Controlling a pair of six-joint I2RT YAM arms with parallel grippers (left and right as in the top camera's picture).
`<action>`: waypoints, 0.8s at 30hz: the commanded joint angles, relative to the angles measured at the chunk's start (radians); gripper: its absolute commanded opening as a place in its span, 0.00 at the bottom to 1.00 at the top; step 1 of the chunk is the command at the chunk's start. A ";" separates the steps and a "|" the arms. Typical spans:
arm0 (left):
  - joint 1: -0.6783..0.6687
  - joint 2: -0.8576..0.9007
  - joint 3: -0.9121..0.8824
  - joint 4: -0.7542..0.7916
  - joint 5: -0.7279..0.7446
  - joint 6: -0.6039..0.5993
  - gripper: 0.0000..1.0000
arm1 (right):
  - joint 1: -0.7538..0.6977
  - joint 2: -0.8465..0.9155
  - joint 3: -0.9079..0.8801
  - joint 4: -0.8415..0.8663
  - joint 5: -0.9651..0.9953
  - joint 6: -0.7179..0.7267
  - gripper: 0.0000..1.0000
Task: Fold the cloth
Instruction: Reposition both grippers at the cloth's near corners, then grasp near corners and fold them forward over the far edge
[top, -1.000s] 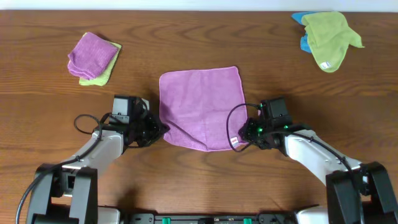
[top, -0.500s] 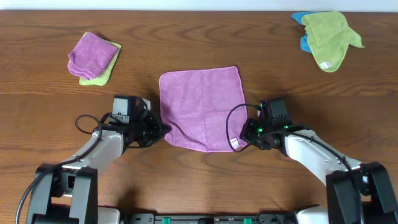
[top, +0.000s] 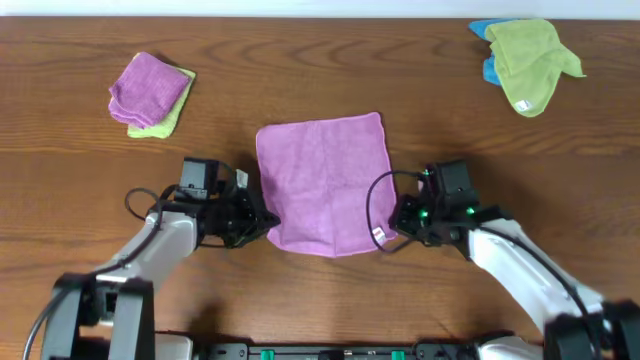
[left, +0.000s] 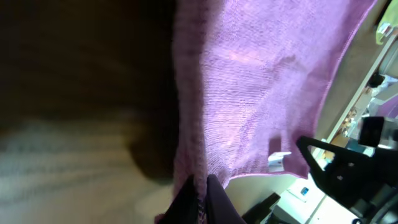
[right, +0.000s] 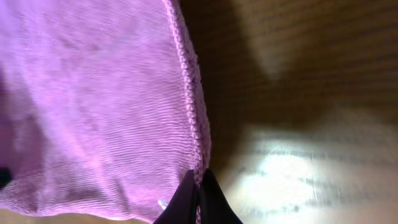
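Wooden table (top: 80, 170) | left gripper (top: 264, 219), right gripper (top: 392, 222) — low, pinching cloth (top: 322, 175) corners

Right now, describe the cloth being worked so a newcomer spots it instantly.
On the wooden table, look centre, between the two arms. The purple cloth lies spread open there, its near corners pinched by the left gripper and right gripper. The folded purple cloth at far left sits bundled on a yellow-green one; this one is opened out and alone.
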 joint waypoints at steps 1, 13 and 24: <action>0.003 -0.061 -0.004 -0.034 0.022 0.025 0.06 | 0.004 -0.070 -0.005 -0.031 -0.008 -0.010 0.01; 0.003 -0.203 -0.004 -0.129 0.006 -0.008 0.06 | 0.036 -0.188 -0.005 -0.127 -0.004 -0.018 0.01; 0.003 -0.213 0.001 0.039 -0.121 -0.243 0.06 | 0.035 -0.205 -0.005 0.068 0.124 -0.016 0.01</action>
